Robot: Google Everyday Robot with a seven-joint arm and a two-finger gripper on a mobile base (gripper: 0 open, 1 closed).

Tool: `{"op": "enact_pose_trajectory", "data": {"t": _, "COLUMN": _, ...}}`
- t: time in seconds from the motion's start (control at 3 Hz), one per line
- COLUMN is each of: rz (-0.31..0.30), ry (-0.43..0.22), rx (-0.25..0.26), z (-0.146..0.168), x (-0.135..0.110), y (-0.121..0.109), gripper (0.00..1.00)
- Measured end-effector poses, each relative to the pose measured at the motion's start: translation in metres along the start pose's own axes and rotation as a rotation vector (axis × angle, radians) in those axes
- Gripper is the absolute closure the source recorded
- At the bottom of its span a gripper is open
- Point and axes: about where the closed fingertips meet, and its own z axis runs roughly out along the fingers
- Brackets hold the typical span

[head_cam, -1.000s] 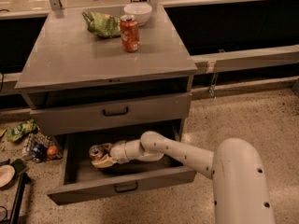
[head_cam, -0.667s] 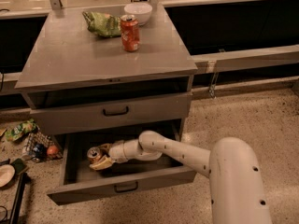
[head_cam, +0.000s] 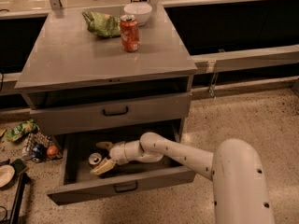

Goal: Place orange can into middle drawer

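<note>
Grey cabinet (head_cam: 70, 64) mid-room. Speckled beige floor (head_cam: 243, 120) to the right of cabinet and in front of it. Dark panels (head_cam: 243, 24) behind cabinet, grey rail (head_cam: 247, 57) running off its right side. Clutter (head_cam: 28, 136) on floor left of cabinet. Warm indoor light.

No legible text: orange can (head_cam: 95, 159), claw (head_cam: 103, 157) in middle drawer (head_cam: 140, 182), red can (head_cam: 130, 33)

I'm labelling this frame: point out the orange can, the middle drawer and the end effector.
orange can (head_cam: 95, 159), camera view, its silver top.
middle drawer (head_cam: 159, 178), camera view, its front panel.
end effector (head_cam: 100, 157), camera view, its grasping end, inside the drawer at the can.
</note>
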Motion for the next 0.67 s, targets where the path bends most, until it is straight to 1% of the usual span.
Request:
{"op": "enact_pose_trajectory", "data": {"t": 0.33, "rz": 0.036, "ry": -0.023, "rx": 0.040, "z": -0.021, "x": -0.012, "y": 0.006, "gripper": 0.02}}
{"op": "enact_pose_trajectory", "data": {"t": 0.67, "rz": 0.060, "ry": -0.085, "rx": 0.067, "z": -0.061, "x": -0.040, "y": 0.012, "gripper": 0.32}}
